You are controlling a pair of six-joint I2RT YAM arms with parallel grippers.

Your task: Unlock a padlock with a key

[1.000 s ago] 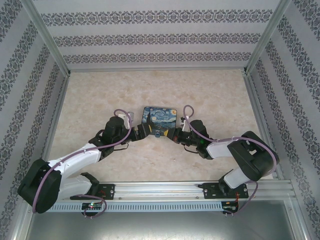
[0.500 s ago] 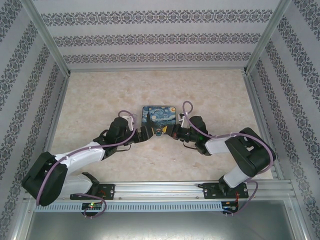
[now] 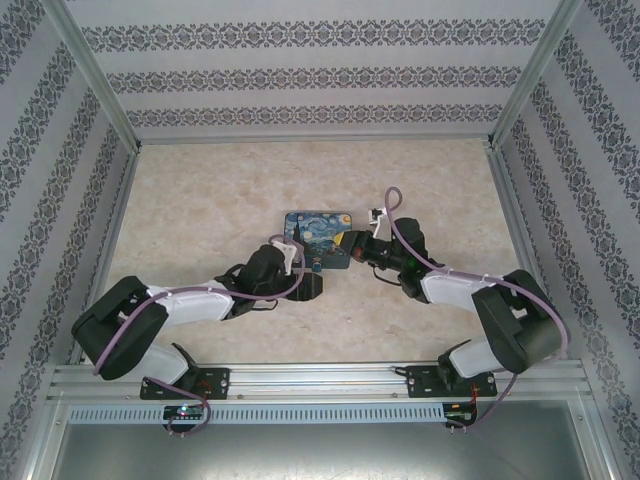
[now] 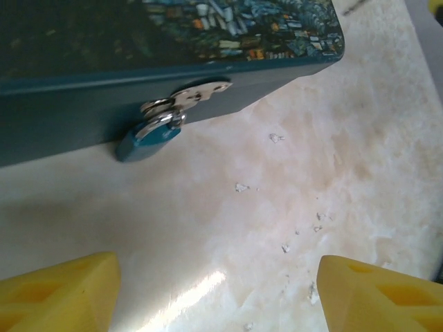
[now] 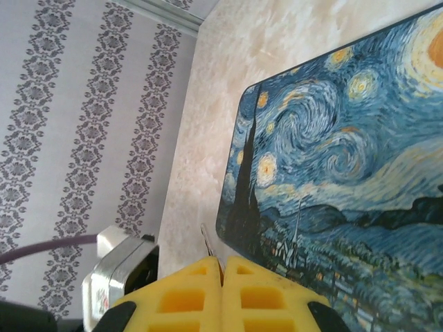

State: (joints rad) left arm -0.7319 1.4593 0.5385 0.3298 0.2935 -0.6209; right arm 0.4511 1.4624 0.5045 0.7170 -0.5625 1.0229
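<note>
Left gripper shifted right over beige marbled table, damask-striped walls around

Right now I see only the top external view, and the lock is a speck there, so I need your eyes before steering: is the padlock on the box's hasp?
Observer: Yes. In the left wrist view the padlock hangs by its shackle from the silvery hasp on the teal front wall of the painted box.
Operator: Is the left gripper on it?
Observer: No. The left gripper is open, its yellow fingers wide apart, short of the padlock and not touching it.
Operator: And the key?
Observer: The right gripper is shut on the key. A thin metal tip sticks out of its fingers, near the box's corner.
</note>
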